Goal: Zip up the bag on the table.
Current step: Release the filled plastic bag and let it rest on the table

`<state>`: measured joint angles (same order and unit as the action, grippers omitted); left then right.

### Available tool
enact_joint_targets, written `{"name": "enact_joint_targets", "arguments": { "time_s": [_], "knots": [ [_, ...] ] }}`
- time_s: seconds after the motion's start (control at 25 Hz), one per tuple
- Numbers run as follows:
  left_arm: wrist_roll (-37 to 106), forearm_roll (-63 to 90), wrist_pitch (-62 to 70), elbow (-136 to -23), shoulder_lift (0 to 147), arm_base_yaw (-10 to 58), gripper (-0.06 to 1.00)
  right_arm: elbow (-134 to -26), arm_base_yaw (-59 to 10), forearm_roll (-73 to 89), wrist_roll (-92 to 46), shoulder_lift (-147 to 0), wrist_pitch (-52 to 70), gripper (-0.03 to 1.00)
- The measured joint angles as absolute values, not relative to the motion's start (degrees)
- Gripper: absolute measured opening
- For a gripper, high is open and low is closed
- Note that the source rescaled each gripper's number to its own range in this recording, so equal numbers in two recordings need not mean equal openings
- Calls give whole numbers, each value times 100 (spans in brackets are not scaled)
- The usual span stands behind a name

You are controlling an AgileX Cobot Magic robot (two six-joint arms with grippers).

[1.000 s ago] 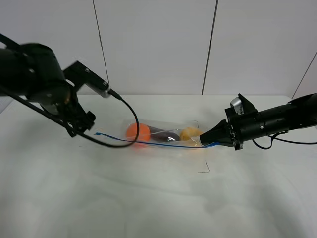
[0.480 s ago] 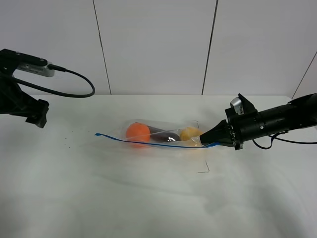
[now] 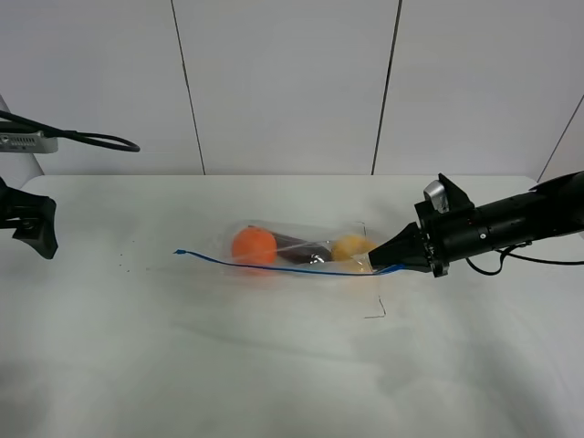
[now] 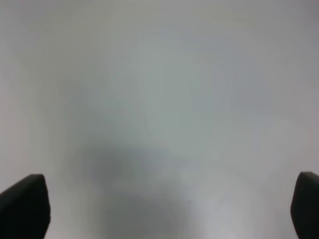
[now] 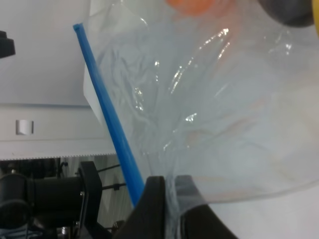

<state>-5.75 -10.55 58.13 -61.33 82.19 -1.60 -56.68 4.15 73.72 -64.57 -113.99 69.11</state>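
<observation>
Since the earlier view, the left arm has pulled back from the bag's left end to the far left edge of the exterior view; the bag and the right arm have kept their places.

1. Position of the bag. The bag lies flat near the middle of the bench, long axis running left to right. The orange, eggplant and pear sit in a row inside it. The blue zipper strip follows the near long edge, with its free end pointing left.

2. Right gripper. It is clenched on the bag's right corner, at the right end of the strip. The right wrist view shows film pinched between the jaws, with the strip outside them.

3. Left gripper. It is released, with the jaws spread wide and nothing between them. It hangs well apart from the strip's free end, on the left.

4. Governing relation. The strip lies to the right of the left gripper, on a line that leads toward the right gripper. The right arm is the nearer and anchors the bag. Whether the strip is sealed along its whole length cannot be told from these views. If not, any closing stroke would probably fall to the left arm, running along the strip toward the anchored corner.
</observation>
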Motion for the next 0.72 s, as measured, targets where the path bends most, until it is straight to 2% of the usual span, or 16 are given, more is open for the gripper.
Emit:
{"name": "enact_joint_targets", "arguments": {
  "time_s": [0.32,0.72],
  "knots": [
    [-564,-1001,5600,-5697,7818,-179,100,-5668,415,7333,-6457,-11399,6911,0],
    [-564,-960,5411,-4590,5738,-179,100,-5668,415,7328,-6463,-11399,6911,0]
  ]
}}
